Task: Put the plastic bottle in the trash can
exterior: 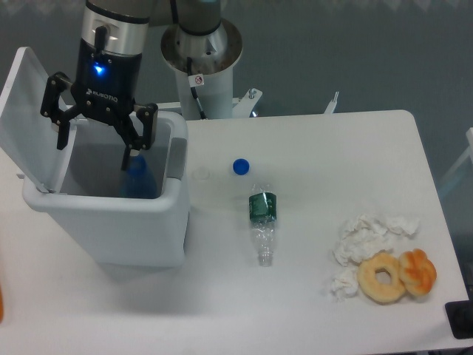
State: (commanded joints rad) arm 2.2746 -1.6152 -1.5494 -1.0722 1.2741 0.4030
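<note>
Bottle in the bin.
The gripper (97, 139) hangs wide open and empty over the trash can (111, 222); the plastic bottle (137, 177) stands roughly upright inside, just below it.

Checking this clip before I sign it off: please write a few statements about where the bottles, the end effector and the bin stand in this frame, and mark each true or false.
1. The end effector is open and holds nothing. True.
2. The plastic bottle is lying on the table beside the trash can. False: a blue shape shows inside the bin, against its right wall.
3. The trash can's lid is shut. False: it stands flipped open on the left.
4. The blue cap lies on the table, apart from the crushed bottle. True.
5. The doughnut sits inside the trash can. False: it is on the table by the tissues.
</note>
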